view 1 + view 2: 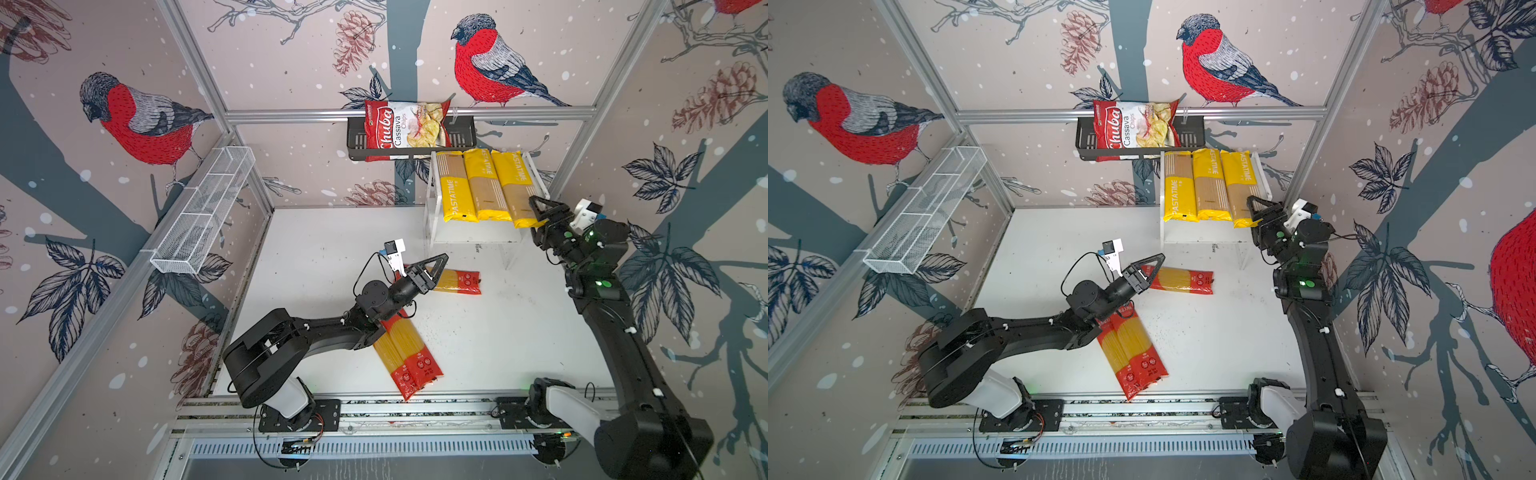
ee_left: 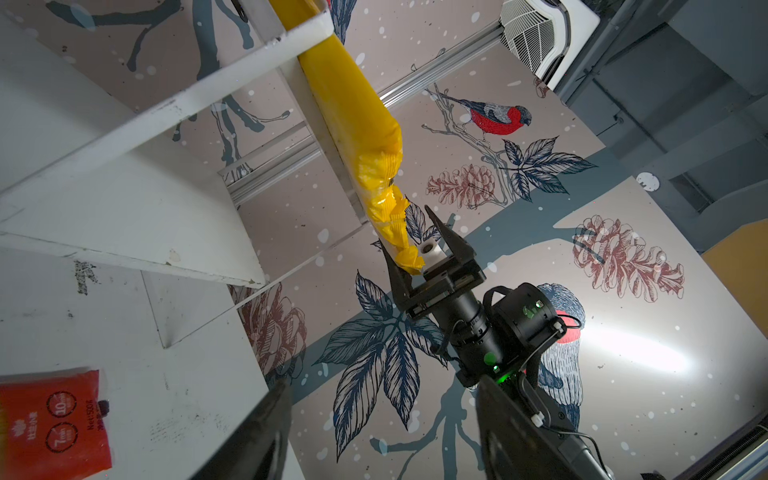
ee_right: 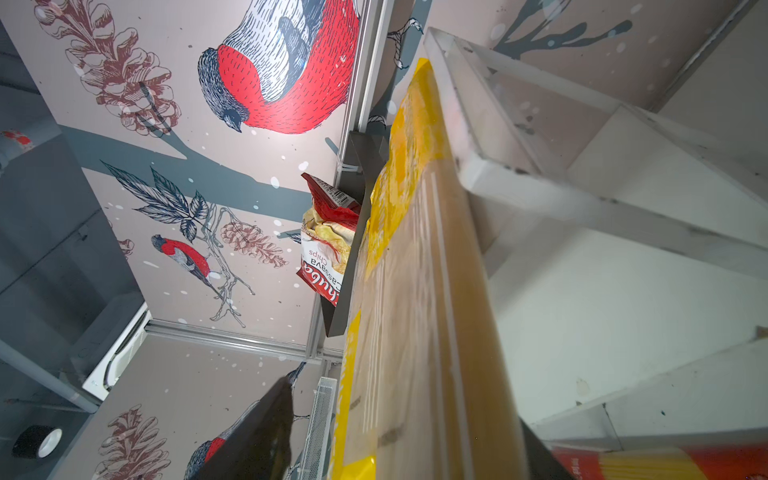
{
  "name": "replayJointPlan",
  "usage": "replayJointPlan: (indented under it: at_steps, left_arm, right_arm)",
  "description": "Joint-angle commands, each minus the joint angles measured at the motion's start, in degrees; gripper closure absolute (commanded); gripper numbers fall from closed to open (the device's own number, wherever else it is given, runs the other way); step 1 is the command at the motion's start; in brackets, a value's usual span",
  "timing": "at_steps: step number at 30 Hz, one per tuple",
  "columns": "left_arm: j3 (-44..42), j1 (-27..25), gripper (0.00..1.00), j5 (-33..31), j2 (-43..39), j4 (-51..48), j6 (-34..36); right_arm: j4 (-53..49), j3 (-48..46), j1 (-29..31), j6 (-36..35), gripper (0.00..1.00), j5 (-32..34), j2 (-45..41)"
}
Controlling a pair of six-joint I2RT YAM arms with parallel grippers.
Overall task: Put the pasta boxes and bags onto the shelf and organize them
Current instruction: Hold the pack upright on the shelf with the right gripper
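Spaghetti: three yellow packs (image 1: 484, 187) lie side by side on the top board of the shelf (image 1: 473, 237), right of centre in the upper half of both top views, with their near ends overhanging the front edge. The rightmost pack (image 1: 517, 187) has its crimped end between the fingers of the right gripper (image 1: 535, 204). In the left wrist view those fingers stand apart, released, and the crimp rests against one of them only.

A single red pack (image 1: 459, 281) lies on the table (image 1: 498, 332) in front of the shelf, near frame centre. A red pair (image 1: 409, 353) lies side by side lower down, partly under the left arm. The left gripper (image 1: 442, 261) hangs by the single red pack's left end, fingers spread wide and holding nothing.

Above the shelf in the frame, a black basket (image 1: 461, 135) holds a chips bag (image 1: 405, 129). A wire basket (image 1: 203, 212) hangs at the left.
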Motion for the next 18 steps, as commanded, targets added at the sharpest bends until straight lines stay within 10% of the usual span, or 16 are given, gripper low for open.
replayJointPlan:
  at_steps: [1, 18]
  left_arm:
    - [0.12, 0.0, 0.31, 0.69, 0.33, 2.08, 0.41]
    - [-2.32, -0.05, 0.31, 0.58, 0.29, 4.48, -0.67]
  right_arm:
    - [-1.57, -1.59, -0.19, -2.5, 0.31, 0.32, -2.25]
    - [2.37, 2.0, -0.28, -1.65, 0.72, -0.71, 1.73]
